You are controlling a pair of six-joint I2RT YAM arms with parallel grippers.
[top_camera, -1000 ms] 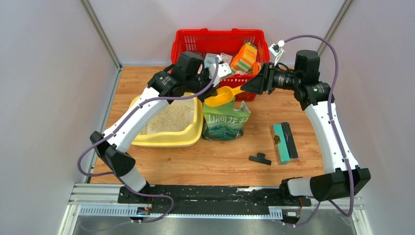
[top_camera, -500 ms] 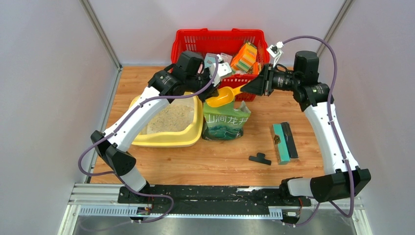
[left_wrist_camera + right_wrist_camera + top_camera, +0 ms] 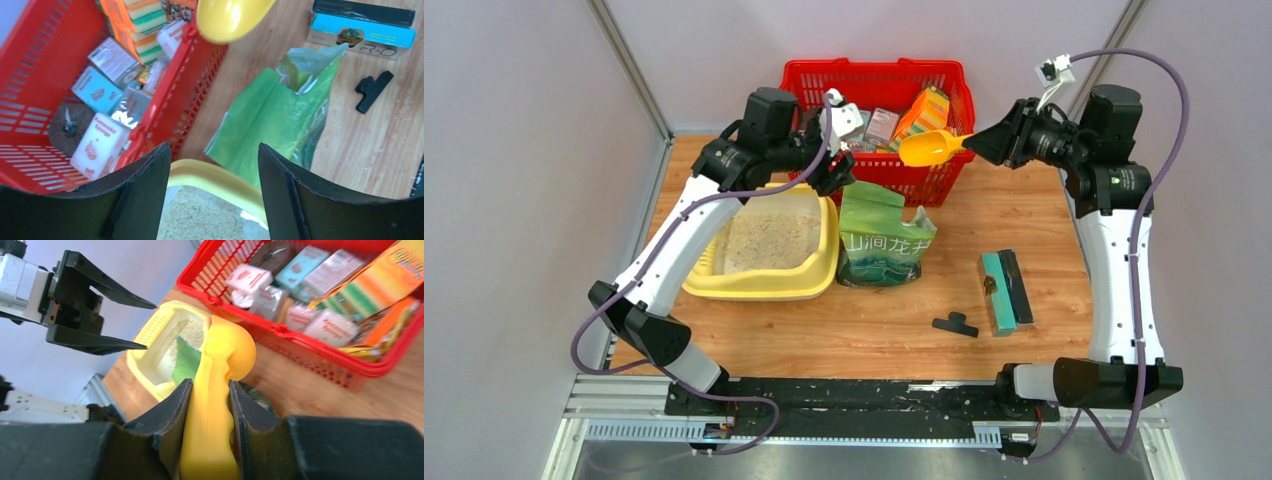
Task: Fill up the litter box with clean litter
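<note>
The pale-yellow litter box (image 3: pixel 759 288) lies left of centre with a thin layer of beige clean litter (image 3: pixel 769 240) in it. My left gripper (image 3: pixel 836 165) hangs open and empty over its far right corner; the rim (image 3: pixel 215 175) and litter (image 3: pixel 200 220) show between its fingers. My right gripper (image 3: pixel 972 145) is shut on the handle of a yellow scoop (image 3: pixel 929 148), held in the air by the red basket's front. I cannot tell whether the scoop (image 3: pixel 225 347) carries grains. The green bag (image 3: pixel 884 235) stands open beside the box.
The red mesh basket (image 3: pixel 874 75) full of sponges and packets stands at the back. A teal and black box (image 3: pixel 1004 290) and a black clip (image 3: pixel 954 324) lie on the wood to the right of the bag.
My left gripper opened and drew back to the left, away from the bag's mouth. My right gripper moved the scoop away from above the bag, up and to the right.
</note>
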